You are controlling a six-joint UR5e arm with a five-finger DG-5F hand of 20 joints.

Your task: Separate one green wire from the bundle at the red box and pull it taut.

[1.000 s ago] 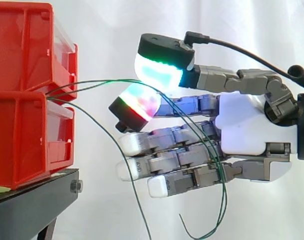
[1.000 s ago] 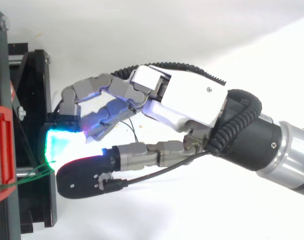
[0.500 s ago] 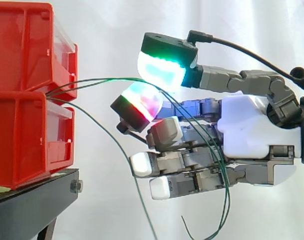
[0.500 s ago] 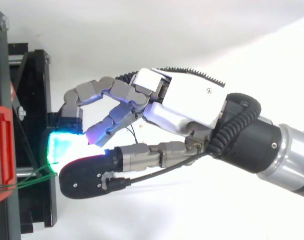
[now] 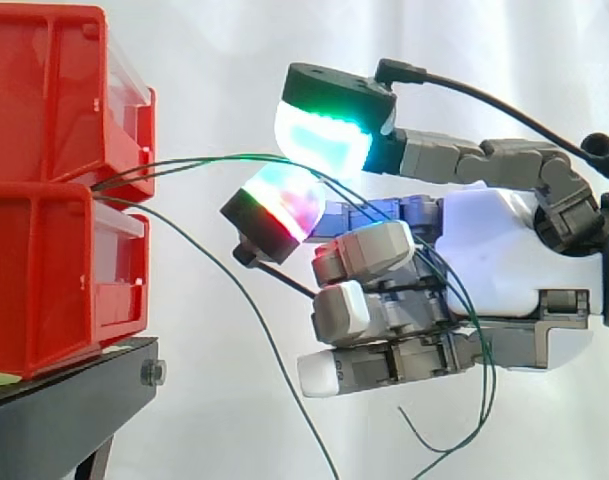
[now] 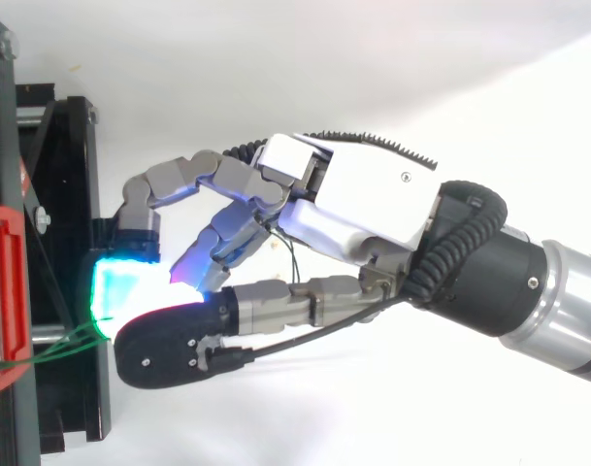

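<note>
Red plastic bins (image 5: 44, 270), stacked one on the other, sit at the left of the side view on a black metal stand (image 5: 74, 400), with a white curtain (image 5: 214, 60) behind. Thin green wires (image 5: 199, 160) come out of the gap between the upper and lower bin. Most of them arc rightwards to the robot's grey and white hand (image 5: 504, 260), while one strand droops away and runs down to the lower edge. The hand reaches in from the right, palm side towards the camera. Its thumb is stretched out on top with a pad glowing green and cyan (image 5: 324, 140), and the finger beneath it is also extended, its pad lit red, green and cyan. The arcing wires pass between these two pads. Two of the lower fingers are curled in towards the palm, and the wires run under them across the palm, so the hand has the strands closed in its curl. Loose ends hang in a loop below the palm.

From the top view, the hand (image 6: 373, 199) comes in from the right and points at the red bins (image 6: 2, 291) on the left edge, above the black stand (image 6: 67, 175). The green wires (image 6: 67, 342) span the short gap from the bins to the glowing pads, fanning slightly. Another fine strand shows beneath the bent fingers near the palm.
</note>
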